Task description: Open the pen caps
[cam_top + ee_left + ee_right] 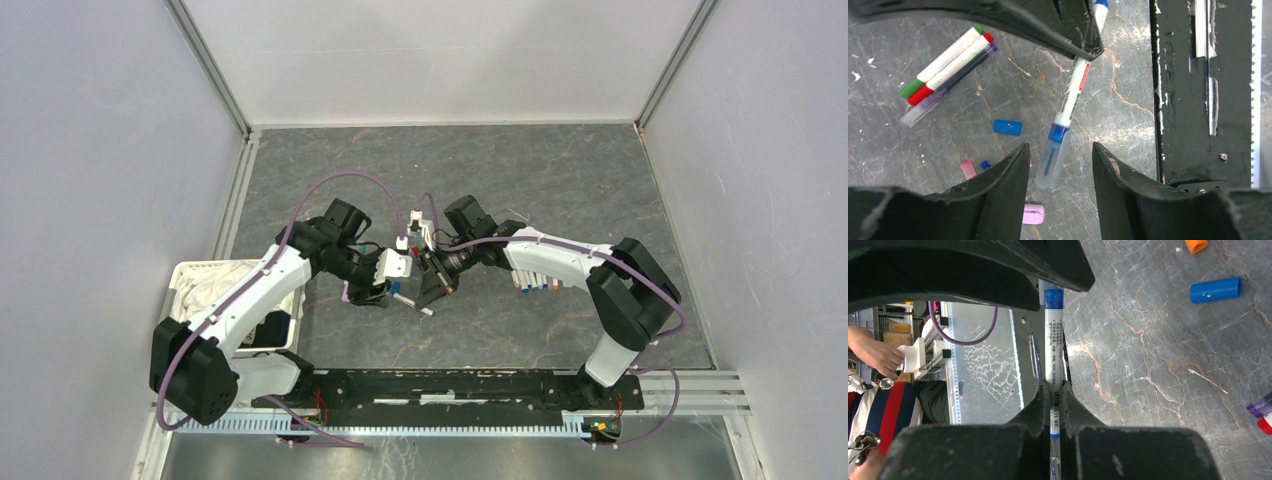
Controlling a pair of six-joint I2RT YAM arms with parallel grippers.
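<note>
The likeliest trouble is a crooked pinch. The pen [1071, 92] is running at a slant across the gap between the left fingers [1013, 170], not square to them. If they come together as they are standing, one pad may reach the clear, blue-banded cap [1052, 155] first and push it sideways. That would be levering the barrel in the other grip rather than clamping the cap. A hold on only the cap's outer end could also slip off once the pull begins. A pull that is not running along the barrel may bend or jam the cap instead of freeing it. A cap that pops off suddenly could drop to the counter [1128, 60] among the loose blue cap [1007, 127] and the pink cap [1033, 213].

The right fingers [1040, 405] are pressing fully together on the white barrel, so the pen is sticking out ahead of them, raised off the counter. The left fingers are standing partly open and holding nothing. The cap is lying between them with bare gaps showing on both sides, nearer the finger on the left of the left wrist view. Whether it is sitting level with the pads in depth, I cannot tell. Three other pens [948, 65] are lying together on the counter, well apart.
</note>
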